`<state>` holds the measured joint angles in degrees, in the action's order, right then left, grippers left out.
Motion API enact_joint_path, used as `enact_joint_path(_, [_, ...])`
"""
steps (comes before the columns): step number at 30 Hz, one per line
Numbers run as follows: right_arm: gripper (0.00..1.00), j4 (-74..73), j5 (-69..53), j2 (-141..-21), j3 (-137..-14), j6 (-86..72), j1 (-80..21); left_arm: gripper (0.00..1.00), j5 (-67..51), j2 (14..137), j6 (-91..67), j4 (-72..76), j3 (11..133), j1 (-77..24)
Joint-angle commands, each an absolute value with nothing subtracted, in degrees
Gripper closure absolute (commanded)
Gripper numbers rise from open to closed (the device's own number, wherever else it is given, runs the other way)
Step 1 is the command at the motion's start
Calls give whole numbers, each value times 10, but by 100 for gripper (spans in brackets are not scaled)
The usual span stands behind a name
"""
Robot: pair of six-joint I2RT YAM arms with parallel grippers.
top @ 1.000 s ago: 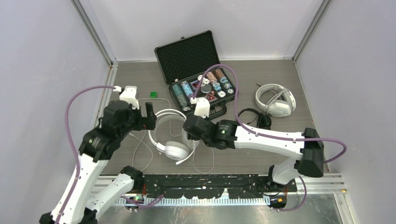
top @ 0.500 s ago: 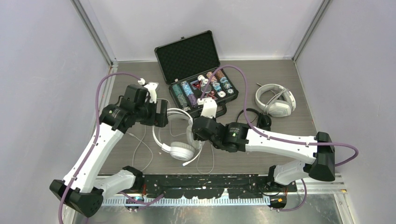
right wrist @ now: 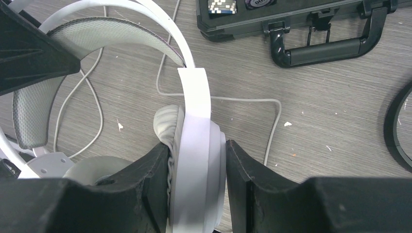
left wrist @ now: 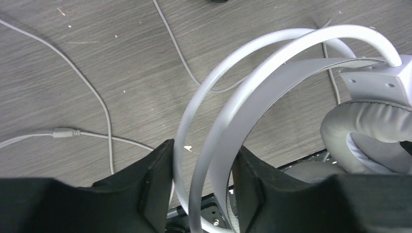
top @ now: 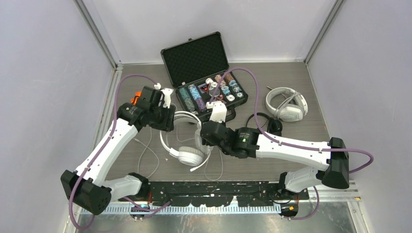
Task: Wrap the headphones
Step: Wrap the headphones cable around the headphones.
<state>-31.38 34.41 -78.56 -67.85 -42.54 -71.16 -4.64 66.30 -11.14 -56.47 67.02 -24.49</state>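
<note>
White round-cup headset with mic: above centre of grey wood-grain worktop. Left gripper fingers narrowed, holding its headband. Right gripper fingers hold 1 ear cup.

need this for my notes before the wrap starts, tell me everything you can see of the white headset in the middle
The white headset is held up above the table: glossy white double arch over a grey mesh strap, round cups with grey pads, a mic boom, thin grey cord trailing loose. The right gripper is shut on one cup; the left gripper straddles the headband.
</note>
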Motion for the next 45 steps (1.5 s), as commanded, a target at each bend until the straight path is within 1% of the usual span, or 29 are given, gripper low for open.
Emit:
enact_joint_path(1, [79, -258, 370, -768, -686, -439, -714, 57, -42, 667, -94, -526, 671, -262])
enact_joint_path(4, [79, -257, 370, -773, -687, -444, -714, 67, -27, 671, -89, -523, 669, -280])
enact_joint_path(6, [79, -255, 370, -776, -689, -446, -714, 72, -23, 674, -87, -521, 669, -291])
enact_joint_path(7, [79, -255, 370, -777, -690, -447, -714, 78, -18, 674, -86, -522, 669, -294])
enact_joint_path(9, [77, -255, 370, -778, -690, -448, -714, 92, -12, 674, -85, -523, 671, -297])
enact_joint_path(11, [74, -255, 369, -776, -690, -448, -714, 99, -9, 671, -81, -525, 675, -297])
enact_joint_path(13, [71, -255, 370, -772, -688, -445, -714, 100, -9, 664, -78, -522, 678, -297])
enact_joint_path(14, [67, -257, 372, -768, -687, -440, -714, 100, -9, 656, -77, -519, 678, -297])
enact_joint_path(15, [61, -259, 374, -763, -685, -436, -714, 100, -8, 649, -77, -515, 678, -297])
enact_joint_path(17, [45, -261, 386, -745, -679, -432, -714, 100, -4, 634, -77, -502, 673, -297])
enact_joint_path(19, [34, -259, 397, -718, -666, -426, -714, 100, 25, 620, -79, -488, 669, -297])
enact_joint_path(22, [25, -235, 394, -659, -637, -393, -714, 100, 67, 604, -82, -468, 665, -297])
enact_joint_path(24, [21, -208, 387, -616, -604, -368, -714, 100, 90, 596, -82, -460, 668, -297])
enact_joint_path(28, [20, -154, 354, -532, -537, -302, -714, 100, 162, 577, -90, -451, 688, -296])
enact_joint_path(31, [25, -89, 280, -474, -477, -230, -715, 100, 177, 572, -101, -456, 716, -295])
enact_joint_path(33, [28, -26, 226, -434, -433, -190, -714, 100, 166, 571, -110, -458, 736, -295])
enact_joint_path(35, [29, 57, 191, -400, -385, -149, -714, 100, 150, 570, -126, -462, 755, -293])
enact_joint_path(38, [29, 129, 157, -370, -334, -84, -714, 100, 114, 565, -158, -462, 780, -286])
enact_joint_path(45, [25, 157, 146, -371, -323, 19, -714, 100, 38, 580, -193, -501, 870, -271])
